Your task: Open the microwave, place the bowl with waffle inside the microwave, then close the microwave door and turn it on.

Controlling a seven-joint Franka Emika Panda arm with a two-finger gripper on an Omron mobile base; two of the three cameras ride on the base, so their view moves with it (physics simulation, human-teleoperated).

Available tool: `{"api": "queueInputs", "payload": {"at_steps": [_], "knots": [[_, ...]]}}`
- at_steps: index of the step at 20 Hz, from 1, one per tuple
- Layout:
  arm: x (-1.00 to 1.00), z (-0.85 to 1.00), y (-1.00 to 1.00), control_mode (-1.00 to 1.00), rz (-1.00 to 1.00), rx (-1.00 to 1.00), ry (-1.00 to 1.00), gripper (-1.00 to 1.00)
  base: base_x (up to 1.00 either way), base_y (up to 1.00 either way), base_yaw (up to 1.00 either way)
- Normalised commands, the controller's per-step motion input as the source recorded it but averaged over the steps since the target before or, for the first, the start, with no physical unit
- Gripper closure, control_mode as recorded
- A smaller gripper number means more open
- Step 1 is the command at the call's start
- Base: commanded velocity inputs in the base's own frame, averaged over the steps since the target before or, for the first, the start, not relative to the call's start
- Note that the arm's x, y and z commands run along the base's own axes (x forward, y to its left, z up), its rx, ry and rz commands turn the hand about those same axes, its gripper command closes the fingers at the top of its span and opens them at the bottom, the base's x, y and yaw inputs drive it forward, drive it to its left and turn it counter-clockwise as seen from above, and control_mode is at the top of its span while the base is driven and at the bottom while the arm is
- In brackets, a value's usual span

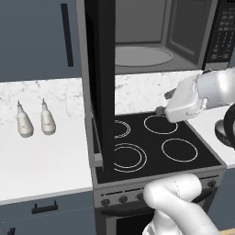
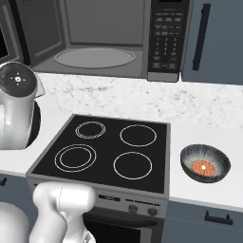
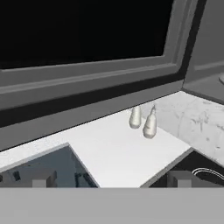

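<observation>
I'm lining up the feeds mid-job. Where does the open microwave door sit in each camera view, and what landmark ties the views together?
Left base view: the microwave door stands edge-on, a tall dark slab left of centre, over the stovetop.
Right base view: just a sliver of the door at the upper left edge.
Hand view: the door's dark glass and grey frame span the top.
Shared landmark: the stovetop's white burner rings.

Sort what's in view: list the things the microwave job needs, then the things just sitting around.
Belongs to the job:
- microwave, standing open
- microwave door, swung out
- bowl on the counter right of the stove
- waffle inside the bowl
- gripper, open

Just lying about:
- stovetop
- two pale bottles on the left counter
</observation>
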Motion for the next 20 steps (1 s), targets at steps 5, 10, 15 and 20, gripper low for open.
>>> {"api": "queueInputs", "payload": {"at_steps": [5,10,15,20], "knots": [[0.00,-0.33,-1.00,-1.00,-0.63,0.00,0.19,-1.00,0.00,0.00,0.00],[0.00,-0.40,-1.00,-1.00,-0.64,0.00,0.17,-1.00,0.00,0.00,0.00],[0.00,-0.25,-1.00,-1.00,-0.63,0.00,0.20,-1.00,0.00,0.00,0.00],[0.00,-0.01,-1.00,-1.00,-0.55,0.07,0.30,-1.00,0.00,0.00,0.00]]}}
